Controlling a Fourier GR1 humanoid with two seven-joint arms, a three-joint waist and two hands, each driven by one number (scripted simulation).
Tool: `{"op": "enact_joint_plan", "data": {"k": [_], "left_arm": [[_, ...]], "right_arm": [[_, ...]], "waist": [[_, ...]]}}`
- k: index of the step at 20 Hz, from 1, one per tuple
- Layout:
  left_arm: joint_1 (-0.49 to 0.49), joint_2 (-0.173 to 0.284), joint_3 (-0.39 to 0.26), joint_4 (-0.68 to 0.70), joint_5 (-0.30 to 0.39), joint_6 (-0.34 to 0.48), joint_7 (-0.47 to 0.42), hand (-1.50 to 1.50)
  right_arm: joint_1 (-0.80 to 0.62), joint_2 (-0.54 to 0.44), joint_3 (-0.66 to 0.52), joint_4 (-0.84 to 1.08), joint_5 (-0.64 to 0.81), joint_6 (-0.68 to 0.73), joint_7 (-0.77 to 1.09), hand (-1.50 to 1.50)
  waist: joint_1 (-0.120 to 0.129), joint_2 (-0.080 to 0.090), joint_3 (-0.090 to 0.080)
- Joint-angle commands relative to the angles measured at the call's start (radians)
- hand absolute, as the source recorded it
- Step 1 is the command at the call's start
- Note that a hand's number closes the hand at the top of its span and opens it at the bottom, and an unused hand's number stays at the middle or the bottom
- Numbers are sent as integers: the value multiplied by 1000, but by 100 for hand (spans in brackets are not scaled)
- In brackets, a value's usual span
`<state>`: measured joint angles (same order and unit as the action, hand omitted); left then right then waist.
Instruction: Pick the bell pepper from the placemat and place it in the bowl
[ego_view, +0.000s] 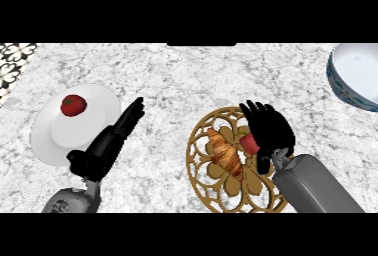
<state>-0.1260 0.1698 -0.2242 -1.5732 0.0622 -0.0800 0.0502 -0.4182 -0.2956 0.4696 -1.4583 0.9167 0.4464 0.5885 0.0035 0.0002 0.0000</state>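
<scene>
No text, label or number can be read anywhere.

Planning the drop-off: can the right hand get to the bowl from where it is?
Probably yes: bare counter lies between the right hand, open just above the bell pepper, and the bowl.

Tabletop (184, 75): grey-white marble speckle. Plate (55, 135): white; tomato (73, 105): red, green stem. Placemat (207, 180): gold-brown openwork. Croissant (225, 152): orange-brown. Bell pepper (249, 144): red. Bowl (358, 75): pale interior, blue patterned exterior. Hands: black.
</scene>
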Motion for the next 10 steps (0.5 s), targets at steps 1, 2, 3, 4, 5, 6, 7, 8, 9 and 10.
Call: {"op": "enact_joint_plan", "data": {"k": [1,2,3,4,5,6,7,8,9,10], "left_arm": [[1,2,33,-46,7,-31,43,0],[0,-40,-5,15,-56,2,-1,0],[-25,-18,28,16,-11,-17,4,0],[-1,13,44,-62,10,-47,56,0],[-4,-4,38,-54,-8,-18,54,0],[24,-8,23,-46,-20,-32,40,0],[4,-58,1,20,-64,8,-15,0],[-47,-35,38,18,-26,-31,44,0],[14,-47,30,25,-52,-28,-33,0],[12,-20,50,38,-44,-55,-46,0]], "right_arm": [[64,8,-12,34,65,-64,-85,-150],[-18,42,-57,49,34,19,-80,-150],[17,84,-4,130,62,-151,-126,150],[-24,31,-36,89,50,-59,-167,150],[28,19,1,120,80,-150,-231,150],[2,28,-21,69,93,-118,-200,150],[-23,29,-41,108,103,-140,-222,150],[-28,28,-57,77,104,-115,-220,150],[7,56,-38,50,139,-99,-195,150],[28,57,-29,117,161,-188,-248,150]], "waist": [[-1,0,0],[-1,0,0],[2,2,0],[2,0,0],[2,0,0],[0,0,0],[-1,0,0],[-2,0,0],[-2,0,0],[-1,0,0]]}}
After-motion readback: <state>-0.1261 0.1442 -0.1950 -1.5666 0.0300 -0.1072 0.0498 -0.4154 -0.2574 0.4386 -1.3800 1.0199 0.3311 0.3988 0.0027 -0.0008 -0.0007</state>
